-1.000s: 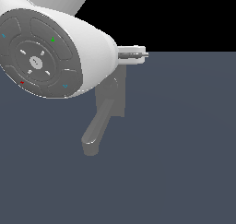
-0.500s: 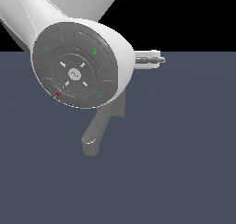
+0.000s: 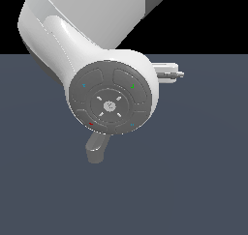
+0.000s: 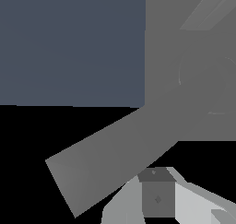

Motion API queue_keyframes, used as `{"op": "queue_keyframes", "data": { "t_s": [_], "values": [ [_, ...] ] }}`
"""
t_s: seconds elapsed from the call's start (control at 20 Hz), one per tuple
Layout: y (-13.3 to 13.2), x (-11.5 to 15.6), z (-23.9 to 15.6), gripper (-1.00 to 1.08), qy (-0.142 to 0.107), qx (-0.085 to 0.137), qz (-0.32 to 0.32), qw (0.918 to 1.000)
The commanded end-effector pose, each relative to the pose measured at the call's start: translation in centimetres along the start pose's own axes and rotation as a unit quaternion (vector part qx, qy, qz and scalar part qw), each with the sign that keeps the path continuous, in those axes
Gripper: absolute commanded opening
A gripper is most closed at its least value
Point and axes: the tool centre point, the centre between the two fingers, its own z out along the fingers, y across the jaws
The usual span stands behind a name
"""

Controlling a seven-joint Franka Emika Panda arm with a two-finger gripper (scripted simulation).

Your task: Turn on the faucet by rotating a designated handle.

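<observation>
in the upper and middle part of the exterior view, the white arm (image 3: pixel 92 45) with its round grey end cap hides nearly all of the faucet (image 3: pixel 97 149); only the rounded end of the thick spout shows under the cap, on the dark grey floor (image 3: pixel 193 181). in the wrist view the flat grey handle (image 4: pixel 115 149) sticks out from the round hub of the base plate (image 4: pixel 193 43). one finger pad (image 4: pixel 156 195) of the gripper (image 4: pixel 159 197) sits just beside the handle; i cannot tell if the fingers are spread or closed.
</observation>
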Motion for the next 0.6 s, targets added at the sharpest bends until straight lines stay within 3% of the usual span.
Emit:
{"op": "queue_keyframes", "data": {
  "t_s": [0.0, 0.55],
  "values": [
    [-1.3, -0.3, 0.6, -1.00, -0.010, 0.006, 0.001, 0.9999],
    [-3.2, 1.3, 0.8, -1.00, -0.014, 0.006, 0.001, 0.9999]
  ]
}}
